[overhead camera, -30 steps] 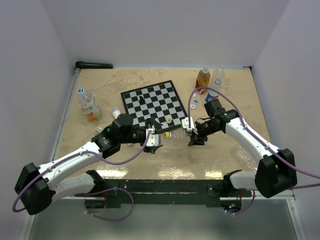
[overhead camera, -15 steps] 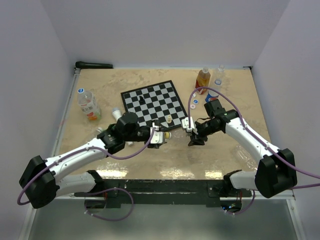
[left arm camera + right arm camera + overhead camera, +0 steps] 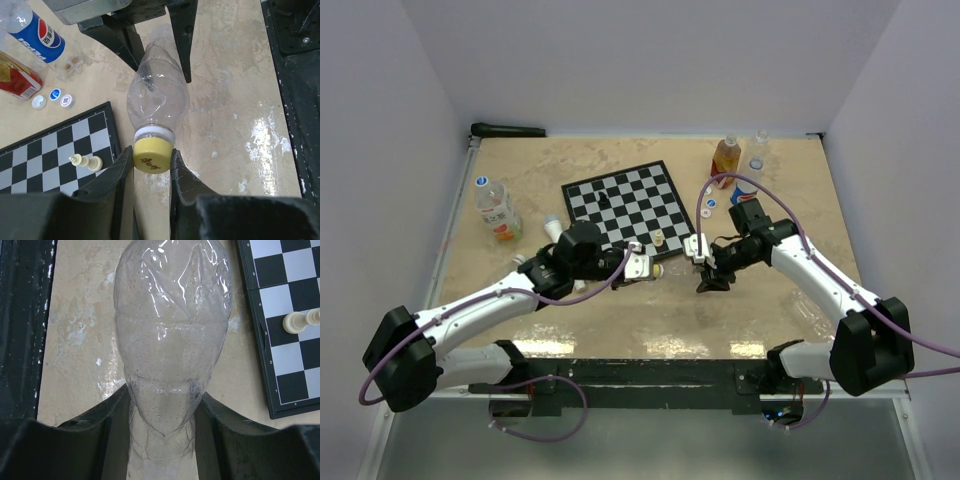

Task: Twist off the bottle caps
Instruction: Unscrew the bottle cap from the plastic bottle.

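Beige tabletop (image 3: 720,320) runs bare between the clear bottle (image 3: 157,95) and near edge.

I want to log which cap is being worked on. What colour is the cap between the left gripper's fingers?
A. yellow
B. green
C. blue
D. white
A: in the left wrist view the left gripper is shut on the yellow cap of a clear bottle, whose other end the right gripper holds.
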You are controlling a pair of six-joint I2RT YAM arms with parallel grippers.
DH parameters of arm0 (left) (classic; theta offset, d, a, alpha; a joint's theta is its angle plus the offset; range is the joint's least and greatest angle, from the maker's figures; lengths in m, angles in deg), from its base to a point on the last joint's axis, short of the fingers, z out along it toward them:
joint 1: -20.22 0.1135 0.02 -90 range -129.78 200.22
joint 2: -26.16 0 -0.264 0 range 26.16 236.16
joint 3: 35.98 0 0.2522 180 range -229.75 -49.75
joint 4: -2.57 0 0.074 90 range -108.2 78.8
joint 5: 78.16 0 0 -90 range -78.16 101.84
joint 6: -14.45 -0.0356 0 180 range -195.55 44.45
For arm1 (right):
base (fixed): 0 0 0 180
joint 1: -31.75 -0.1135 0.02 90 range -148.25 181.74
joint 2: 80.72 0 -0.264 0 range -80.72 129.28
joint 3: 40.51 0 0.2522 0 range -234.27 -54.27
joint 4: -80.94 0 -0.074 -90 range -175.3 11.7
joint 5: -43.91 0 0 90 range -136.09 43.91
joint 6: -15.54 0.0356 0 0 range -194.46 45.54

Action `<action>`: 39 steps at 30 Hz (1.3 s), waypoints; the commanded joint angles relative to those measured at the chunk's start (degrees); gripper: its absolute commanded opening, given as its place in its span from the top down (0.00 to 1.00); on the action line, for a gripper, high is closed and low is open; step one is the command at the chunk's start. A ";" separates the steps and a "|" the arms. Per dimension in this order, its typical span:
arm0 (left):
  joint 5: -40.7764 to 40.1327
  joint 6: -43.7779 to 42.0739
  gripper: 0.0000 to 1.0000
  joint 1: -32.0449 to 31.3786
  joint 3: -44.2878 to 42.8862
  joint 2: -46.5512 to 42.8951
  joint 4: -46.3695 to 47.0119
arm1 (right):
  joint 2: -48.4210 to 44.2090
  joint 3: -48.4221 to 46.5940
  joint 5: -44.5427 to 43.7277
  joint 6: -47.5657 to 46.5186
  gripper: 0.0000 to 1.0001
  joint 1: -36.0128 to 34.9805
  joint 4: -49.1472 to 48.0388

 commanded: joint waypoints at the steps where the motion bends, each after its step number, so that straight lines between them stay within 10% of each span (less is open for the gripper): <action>1: 1.09 12.27 1.00 -0.48 -4.21 -0.18 1.17 | -0.76 -0.14 0.65 0.42 0.98 0.01 -0.59; 8: -17.35 61.74 1.00 1.72 -7.81 -1.15 -8.04 | -0.58 -0.14 0.74 0.42 0.98 -0.08 -0.68; 11: -17.72 69.25 1.00 1.63 -7.64 -0.97 -9.99 | -0.50 -0.23 0.83 0.42 0.98 -0.17 -0.59; 21: -21.06 68.83 0.98 1.72 -8.34 -0.19 -10.96 | -1.29 -0.05 0.65 0.60 0.98 -0.17 -0.59; 28: -17.03 66.20 0.25 1.72 -7.64 -0.62 -9.99 | -1.46 -0.05 0.74 0.42 0.98 -0.17 -0.50; 39: -20.62 39.68 0.04 1.72 -7.90 -11.25 -15.62 | -1.55 -0.05 0.83 0.33 0.98 -0.17 -0.50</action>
